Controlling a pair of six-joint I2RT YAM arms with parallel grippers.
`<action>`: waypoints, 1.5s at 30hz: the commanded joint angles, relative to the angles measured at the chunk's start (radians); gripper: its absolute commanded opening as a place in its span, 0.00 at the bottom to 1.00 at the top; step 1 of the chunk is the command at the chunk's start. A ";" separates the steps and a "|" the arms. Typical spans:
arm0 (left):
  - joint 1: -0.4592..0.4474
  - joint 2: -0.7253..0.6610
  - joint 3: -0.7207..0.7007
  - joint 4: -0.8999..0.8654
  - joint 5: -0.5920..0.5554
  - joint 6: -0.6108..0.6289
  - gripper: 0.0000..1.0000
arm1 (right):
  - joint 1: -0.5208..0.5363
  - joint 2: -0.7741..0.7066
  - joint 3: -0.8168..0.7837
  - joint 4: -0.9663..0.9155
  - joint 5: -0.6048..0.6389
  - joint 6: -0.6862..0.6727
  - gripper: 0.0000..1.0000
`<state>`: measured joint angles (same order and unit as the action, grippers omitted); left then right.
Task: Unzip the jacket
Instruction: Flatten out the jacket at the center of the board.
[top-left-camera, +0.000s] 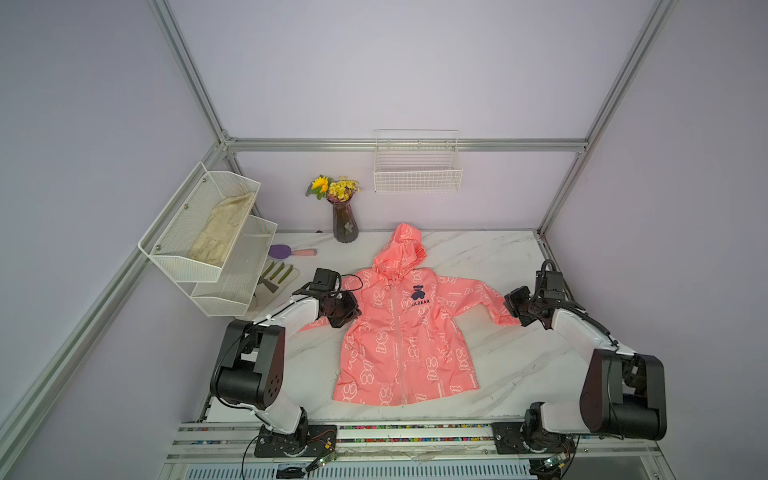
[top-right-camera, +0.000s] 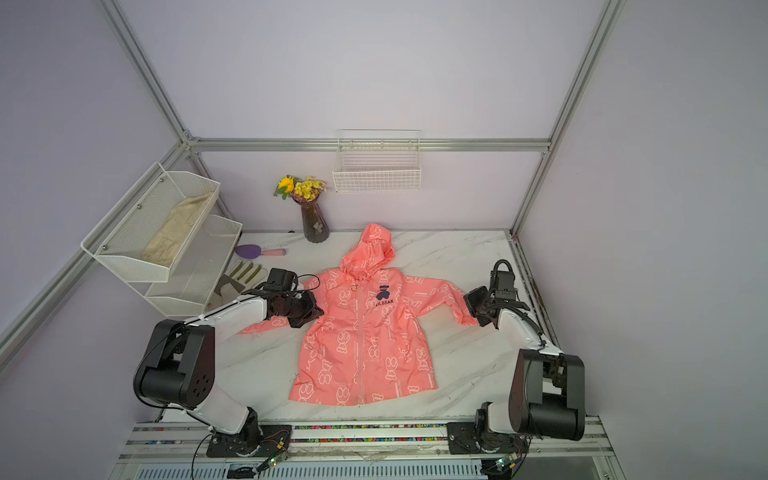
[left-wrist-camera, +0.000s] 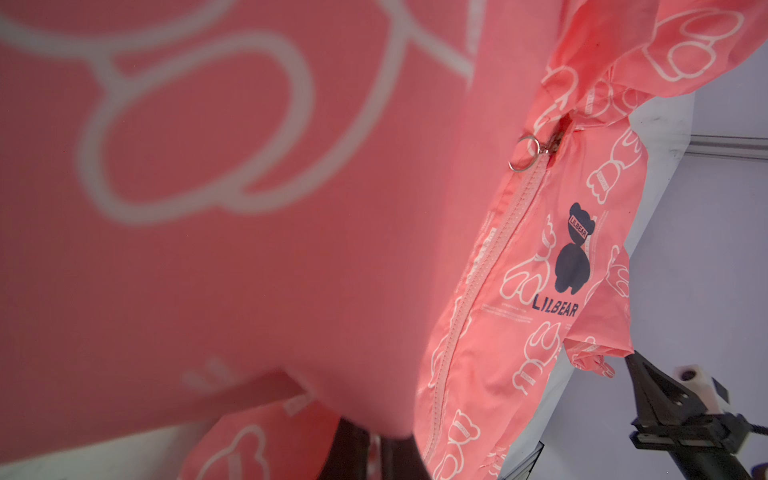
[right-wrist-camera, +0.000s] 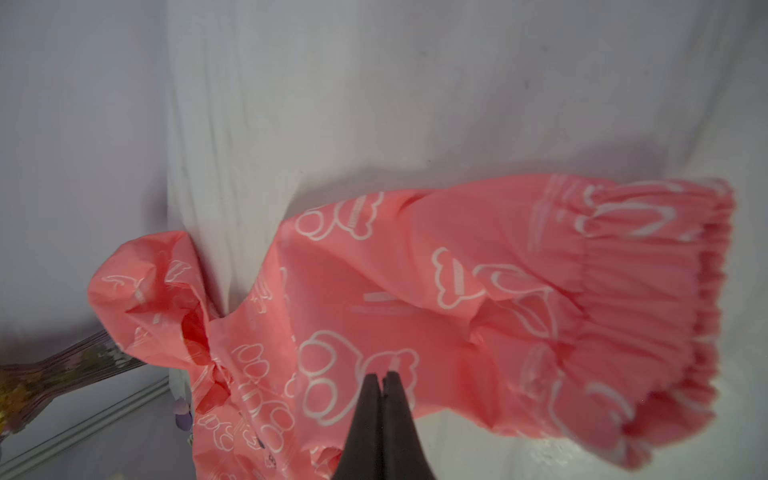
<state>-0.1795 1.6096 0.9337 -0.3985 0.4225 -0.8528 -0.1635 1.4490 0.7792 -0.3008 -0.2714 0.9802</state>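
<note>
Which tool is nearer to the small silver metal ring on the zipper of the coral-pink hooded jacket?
Left. The left tool lies over one sleeve's shoulder end, close to the silver ring; the right tool is far out at the other sleeve's cuff.

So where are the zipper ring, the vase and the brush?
zipper ring (left-wrist-camera: 524, 153), left wrist view, middle of its metal loop.
vase (top-left-camera: 345, 222), a top view, its dark body.
brush (top-left-camera: 279, 250), a top view, its purple head.

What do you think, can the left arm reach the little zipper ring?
Probably yes. The ring lies uncovered at the collar of the jacket, near the left gripper, with only flat fabric between them. The gripper is shut, so it must open first.
</note>
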 joint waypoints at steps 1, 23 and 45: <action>-0.008 -0.042 -0.032 0.023 0.008 0.012 0.00 | -0.003 0.079 -0.021 0.119 -0.004 0.054 0.00; -0.005 -0.025 -0.021 0.002 -0.041 0.097 0.00 | -0.343 0.212 0.124 0.124 0.207 -0.372 0.04; -0.058 -0.028 0.296 -0.144 -0.192 0.295 0.67 | 0.345 0.471 0.620 -0.136 -0.048 -0.429 0.52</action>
<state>-0.2310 1.4990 1.1461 -0.5327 0.1574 -0.5388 0.1219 1.8534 1.3273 -0.3531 -0.3359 0.5606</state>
